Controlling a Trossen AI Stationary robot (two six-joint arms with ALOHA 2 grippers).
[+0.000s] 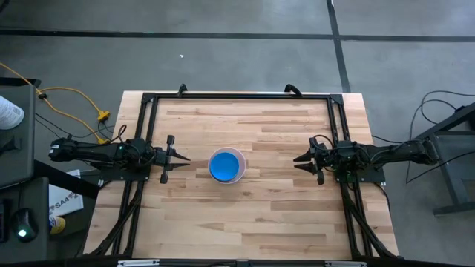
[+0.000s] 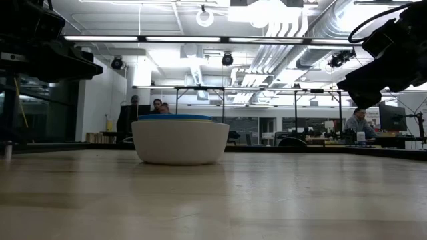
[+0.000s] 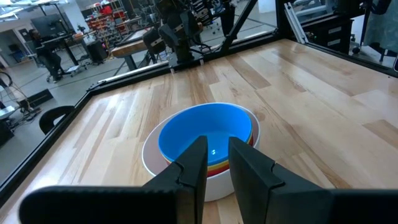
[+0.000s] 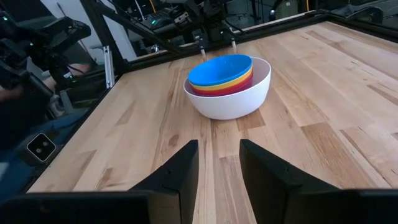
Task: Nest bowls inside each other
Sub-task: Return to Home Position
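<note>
I judge the nesting finished and the step in hand to be the return to rest: the blue round plastic bowl (image 1: 223, 165) sits uppermost, inside the yellow plastic bowl (image 4: 235, 75) and the red-pink plastic bowl (image 4: 231, 88), all within the white round plastic bowl (image 4: 233, 102) at the centre of the wooden table (image 1: 282, 215). The left gripper (image 1: 180, 159) stands at the stack's 9 o'clock and the right gripper (image 1: 298, 158) at its 3 o'clock, both apart from it, jaws narrowly parted, holding and touching nothing. The next move, by my reading, calls only for keeping each arm still, clear of the stack.
</note>
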